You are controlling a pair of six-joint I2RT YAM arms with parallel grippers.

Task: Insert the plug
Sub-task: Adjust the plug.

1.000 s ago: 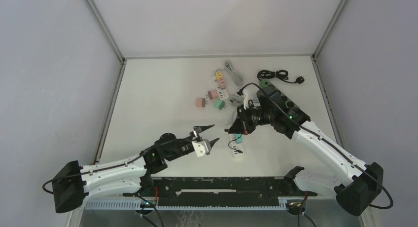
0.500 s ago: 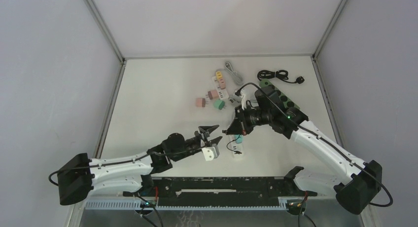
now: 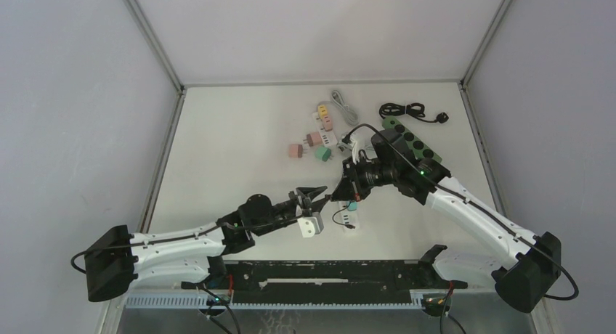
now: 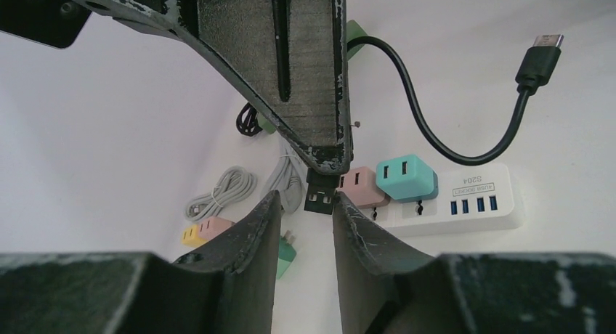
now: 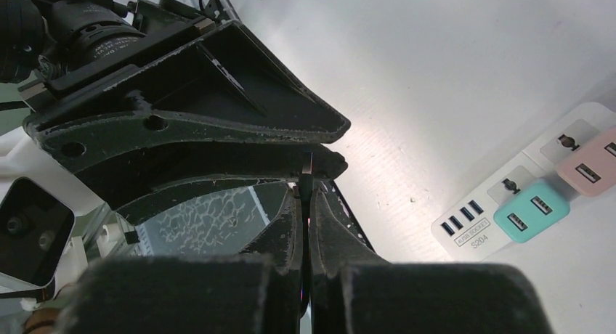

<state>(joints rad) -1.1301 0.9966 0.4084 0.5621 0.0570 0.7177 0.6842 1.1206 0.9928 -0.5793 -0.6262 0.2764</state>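
Right gripper [image 4: 325, 154] is clamped shut on the black USB plug [image 4: 319, 194] and holds it above the white tabletop [image 3: 232, 145]. Left gripper [image 4: 305, 203] is narrow but not closed; its fingertips flank the plug tip with a slim gap on each side. The white plastic power strip [image 4: 465, 203] lies just beyond, with the teal cube adapter [image 4: 407, 176] and pink cube adapter [image 4: 361, 187] seated in it. There is bare tabletop to the left, and the enclosure walls are well apart from both arms.

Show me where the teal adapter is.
In the left wrist view, the teal adapter sits on the white power strip, right of centre. It is next to a pink adapter and just left of the strip's blue USB ports.
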